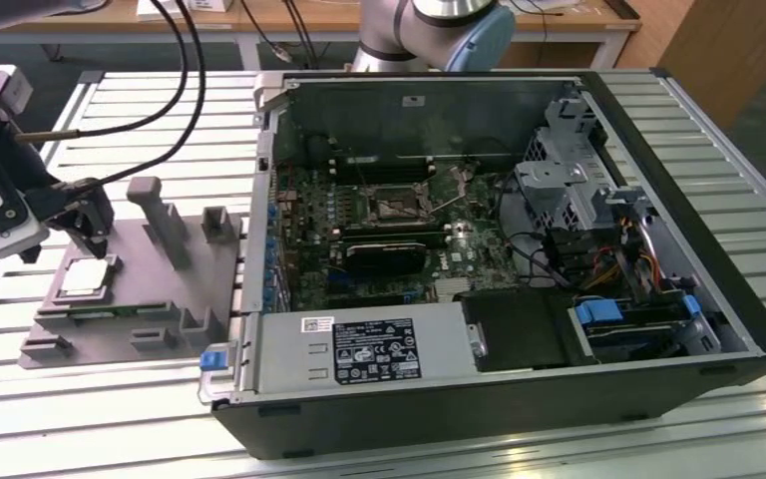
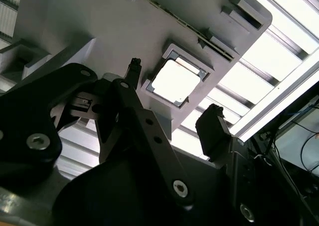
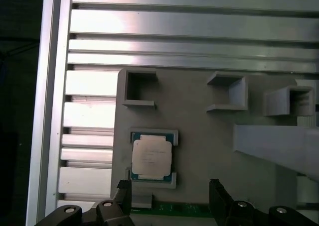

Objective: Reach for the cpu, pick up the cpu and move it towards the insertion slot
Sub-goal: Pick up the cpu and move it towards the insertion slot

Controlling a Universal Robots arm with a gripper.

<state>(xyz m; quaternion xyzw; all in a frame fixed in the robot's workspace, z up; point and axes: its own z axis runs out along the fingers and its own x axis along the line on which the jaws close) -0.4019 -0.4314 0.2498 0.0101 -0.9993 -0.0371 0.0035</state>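
Note:
The cpu (image 1: 87,277) is a small silver square chip lying flat in a shallow pocket of the grey fixture plate (image 1: 157,299), at the exterior view's left. My gripper (image 1: 91,238) hangs just above it, open, with nothing between its fingers. In the first wrist view the cpu (image 3: 152,156) sits closer to one finger (image 3: 124,192) than to the other, a little off the gripper (image 3: 170,188) centre line. The second wrist view shows the cpu (image 2: 174,80) beyond the spread black fingers (image 2: 214,131). The insertion slot (image 1: 394,203) is the silver-framed square socket on the green board inside the computer case.
Tall grey fixture blocks (image 1: 164,215) rise from the plate right beside the gripper. The open black computer case (image 1: 702,329) fills the middle and the exterior view's right, with a black card (image 1: 383,254) below the socket. Everything rests on a slatted aluminium table (image 1: 104,409).

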